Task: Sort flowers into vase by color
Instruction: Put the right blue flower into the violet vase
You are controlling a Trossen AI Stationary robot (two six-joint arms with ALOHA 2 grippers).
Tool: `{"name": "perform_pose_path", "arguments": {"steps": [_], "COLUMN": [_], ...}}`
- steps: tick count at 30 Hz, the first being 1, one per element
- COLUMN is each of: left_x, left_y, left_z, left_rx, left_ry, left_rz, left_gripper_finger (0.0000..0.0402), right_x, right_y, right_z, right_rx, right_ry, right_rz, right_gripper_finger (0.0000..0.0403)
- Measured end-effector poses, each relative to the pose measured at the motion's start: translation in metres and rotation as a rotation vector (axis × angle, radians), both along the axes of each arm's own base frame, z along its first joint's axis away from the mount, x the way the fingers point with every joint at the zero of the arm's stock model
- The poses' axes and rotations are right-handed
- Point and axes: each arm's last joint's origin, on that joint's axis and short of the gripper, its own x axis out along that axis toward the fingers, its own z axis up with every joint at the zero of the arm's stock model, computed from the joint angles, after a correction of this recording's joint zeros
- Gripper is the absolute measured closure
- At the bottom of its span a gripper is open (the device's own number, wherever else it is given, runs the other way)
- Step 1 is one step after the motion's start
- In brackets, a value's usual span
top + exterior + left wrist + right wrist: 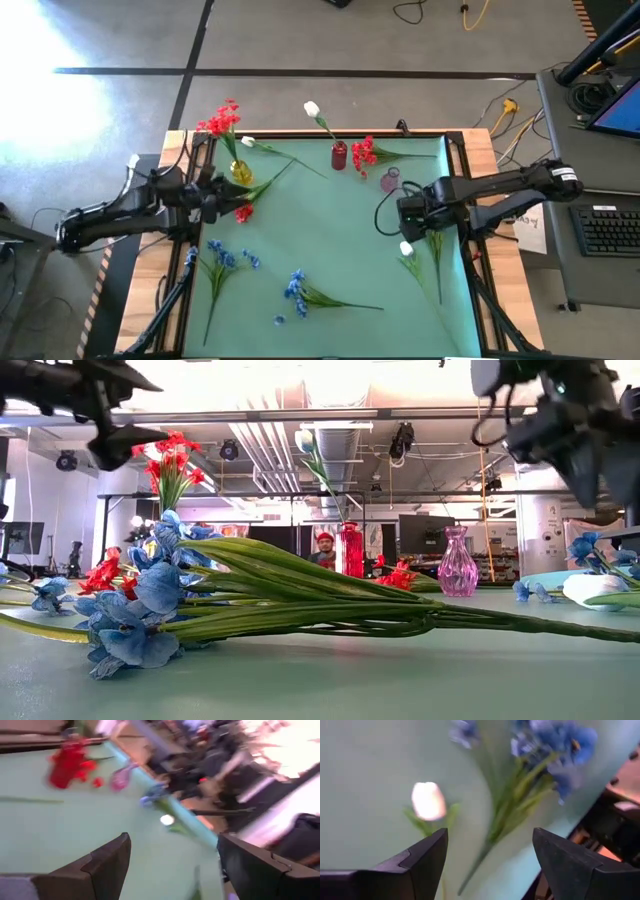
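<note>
Both end effectors stand spread and empty, the right end effector (411,218) above a white tulip-like bud (406,249), the left end effector (222,192) beside the red-filled yellow vase (241,171), while blue sprays (296,286) lie unsorted on the green table (330,230).

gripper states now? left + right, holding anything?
Left gripper: open, empty, up over the table's left side.
Right gripper: open, holding nothing, above the white tulip and a blue spray lying on the mat.

No legible text or labels anywhere
</note>
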Motion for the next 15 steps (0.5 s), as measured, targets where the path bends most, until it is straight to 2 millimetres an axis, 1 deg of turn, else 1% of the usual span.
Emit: {"name": "perform_pose_path", "arguments": {"steps": [2,5,11,15], "left_x": [0.007,0.013,0.017,0.018], "left_y": [-0.004,-0.011,-0.025,-0.036], "left_z": [-0.002,-0.004,-0.007,-0.003], "left_rx": [0.012,0.023,0.062,0.096], "left_ry": [-0.071,-0.13,-0.114,-0.143], "left_rz": [-0.046,-0.103,-0.129,-0.206], "left_gripper_finger": [0.0116,0.0116,0.0116,0.0116], "right_x": [-0.004,-0.01,-0.014,-0.02], "right_y": [0.003,0.009,0.017,0.017], "right_z": [-0.008,-0.02,-0.044,-0.06], "right_rx": [-0.001,0.013,0.017,0.005], "right_ry": [0.038,0.074,0.063,0.069], "right_rz": [-0.023,-0.043,-0.082,-0.107], "right_gripper_finger": [0.0118,0.0121,0.0131,0.0133]}}
